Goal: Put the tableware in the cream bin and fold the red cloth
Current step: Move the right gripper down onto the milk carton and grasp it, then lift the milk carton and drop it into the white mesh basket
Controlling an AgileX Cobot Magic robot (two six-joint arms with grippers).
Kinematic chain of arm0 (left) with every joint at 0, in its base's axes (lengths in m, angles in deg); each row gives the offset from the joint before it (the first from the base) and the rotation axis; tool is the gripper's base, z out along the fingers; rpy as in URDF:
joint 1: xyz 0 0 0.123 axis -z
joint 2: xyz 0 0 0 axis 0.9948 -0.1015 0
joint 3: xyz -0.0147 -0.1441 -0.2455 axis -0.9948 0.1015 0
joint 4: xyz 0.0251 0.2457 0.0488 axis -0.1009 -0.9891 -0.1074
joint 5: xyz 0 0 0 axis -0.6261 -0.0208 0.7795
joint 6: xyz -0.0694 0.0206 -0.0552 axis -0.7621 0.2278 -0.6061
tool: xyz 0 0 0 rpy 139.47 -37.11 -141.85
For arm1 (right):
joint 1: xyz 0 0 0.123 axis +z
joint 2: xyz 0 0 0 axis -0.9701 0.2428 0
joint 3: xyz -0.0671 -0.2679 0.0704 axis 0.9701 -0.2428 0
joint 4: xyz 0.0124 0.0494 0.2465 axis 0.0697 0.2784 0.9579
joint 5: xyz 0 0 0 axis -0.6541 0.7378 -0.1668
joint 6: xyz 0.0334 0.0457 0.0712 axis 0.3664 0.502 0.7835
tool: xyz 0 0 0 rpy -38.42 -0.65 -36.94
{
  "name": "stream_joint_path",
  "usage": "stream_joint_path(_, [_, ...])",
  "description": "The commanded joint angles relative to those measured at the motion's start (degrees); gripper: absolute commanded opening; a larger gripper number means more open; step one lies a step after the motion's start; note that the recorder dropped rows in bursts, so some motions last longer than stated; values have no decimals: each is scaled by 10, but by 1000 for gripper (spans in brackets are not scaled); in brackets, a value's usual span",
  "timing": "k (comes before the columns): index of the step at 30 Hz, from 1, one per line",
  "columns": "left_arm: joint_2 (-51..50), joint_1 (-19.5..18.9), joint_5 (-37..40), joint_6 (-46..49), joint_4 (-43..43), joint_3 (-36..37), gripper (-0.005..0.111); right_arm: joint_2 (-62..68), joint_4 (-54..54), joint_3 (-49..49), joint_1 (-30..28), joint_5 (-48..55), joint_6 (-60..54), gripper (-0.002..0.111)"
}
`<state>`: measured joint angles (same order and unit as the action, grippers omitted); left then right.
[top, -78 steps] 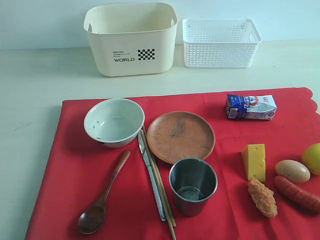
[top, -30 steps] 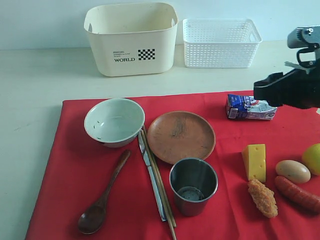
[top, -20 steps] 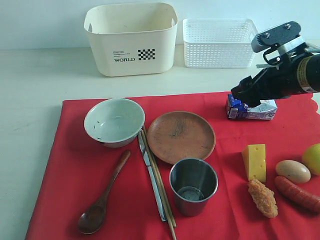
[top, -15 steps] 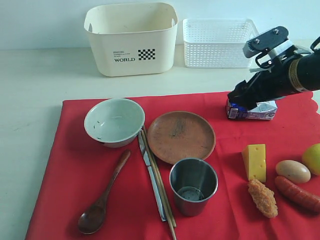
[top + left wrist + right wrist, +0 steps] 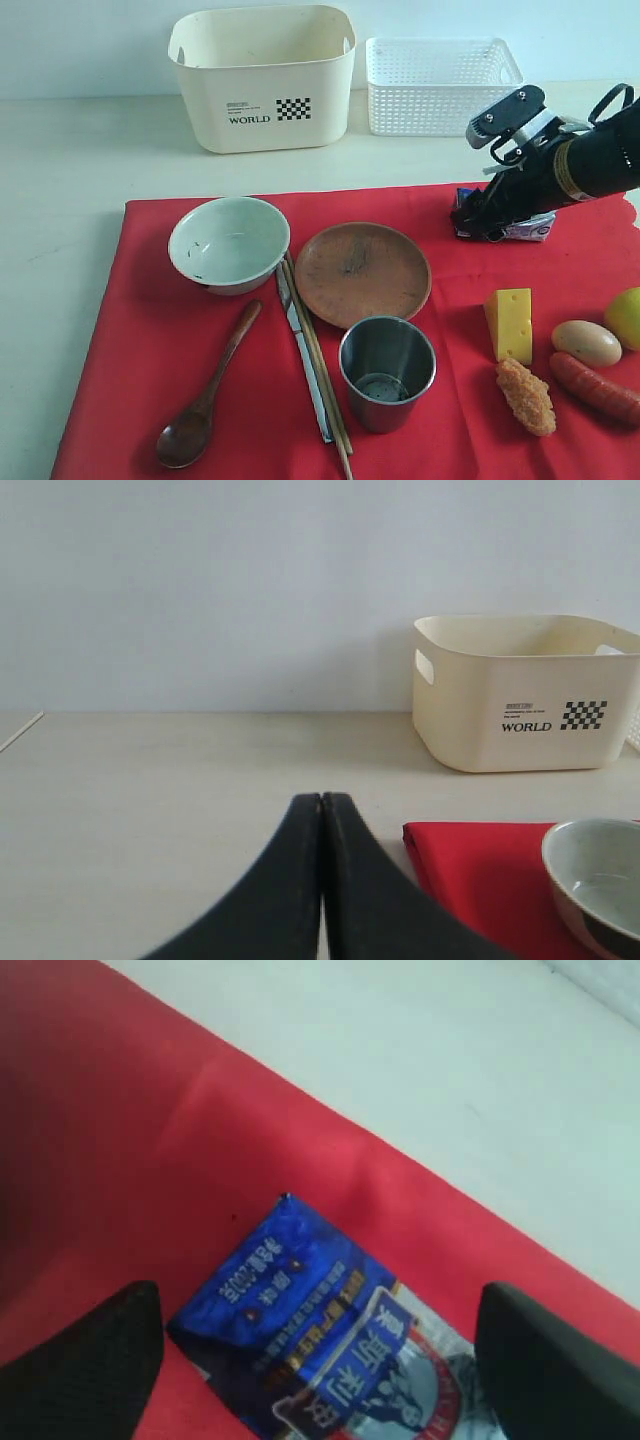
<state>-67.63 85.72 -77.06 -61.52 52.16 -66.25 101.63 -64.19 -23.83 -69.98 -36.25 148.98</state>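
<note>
**Left tool** (image 5: 322,805): jaws pressed together, holding nothing. It sits high over bare bench (image 5: 60,200), beside the left edge of the red cloth (image 5: 150,330), and does not appear in the exterior view. Judged parked clear of the work.

**Task items, none yet binned:**
- The bowl (image 5: 228,243) stands upright on the cloth.
- The wooden spoon (image 5: 205,395) lies in front of the bowl.
- The knife (image 5: 300,350) and chopsticks (image 5: 322,370) lie flat, side by side and touching. Their far ends are close against the rim of the brown plate (image 5: 361,272).
- The steel cup (image 5: 386,372) stands upright, just in front of the plate.
- The cream bin (image 5: 262,75) stands on the bench behind the cloth, open and apparently empty.

The cloth lies spread flat under everything, so folding must wait until it is cleared.

**Other items:** a white basket (image 5: 440,85) stands just right of the bin.

**Right tool** (image 5: 478,218): jaws spread wide, gripping nothing. It is lowered over the left end of the milk carton (image 5: 320,1330), one jaw on either side. Judged to be lined up to take the carton, which is not tableware.

**Obstructions:** the cheese (image 5: 511,322), egg (image 5: 584,342), sausage (image 5: 595,388), a fried piece (image 5: 526,395) and a yellow-green fruit (image 5: 625,316) crowd the right of the cloth. All must come off before folding. The flat knife and chopsticks offer little edge to grip.
</note>
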Motion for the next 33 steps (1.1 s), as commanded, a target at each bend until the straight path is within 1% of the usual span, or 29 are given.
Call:
stream_joint_path(1, [4,-1,-1,-2,7,2,1,23,-2,11,0,37,-24,81])
stream_joint_path(5, [4,-1,-1,-2,7,2,1,44,-2,21,0,41,-24,80])
stream_joint_path(7, [4,-1,-1,-2,7,2,1,48,-2,21,0,39,-27,71])
stream_joint_path(8, [4,-1,-1,-2,7,2,1,45,-2,21,0,39,-27,55])
stream_joint_path(9, [4,-1,-1,-2,7,2,1,41,-2,21,0,39,-26,47])
stream_joint_path(10, [4,-1,-1,-2,7,2,1,35,-2,21,0,39,-24,26])
stream_joint_path(11, [4,-1,-1,-2,7,2,1,29,-2,21,0,38,-17,16])
stream_joint_path(12, [4,-1,-1,-2,7,2,1,17,-2,21,0,33,-11,0])
stream_joint_path(14, [4,-1,-1,-2,7,2,1,-12,-2,21,0,18,18,0])
stream_joint_path(17, [4,-1,-1,-2,7,2,1,-63,-2,21,0,-60,80,0])
stream_joint_path(19, [4,-1,-1,-2,7,2,1,-89,-2,21,0,-122,80,0])
stream_joint_path(21, [4,-1,-1,-2,7,2,1,-105,-2,21,0,-162,81,0])
stream_joint_path(25, [4,-1,-1,-2,7,2,1,-107,17,21,0,-176,79,0])
stream_joint_path(28, [4,-1,-1,-2,7,2,1,-107,65,21,0,-175,72,0])
stream_joint_path(30, [4,-1,-1,-2,7,2,1,-107,105,28,0,-174,44,0])
stream_joint_path(33, [4,-1,-1,-2,7,2,1,-106,143,55,0,-166,25,0])
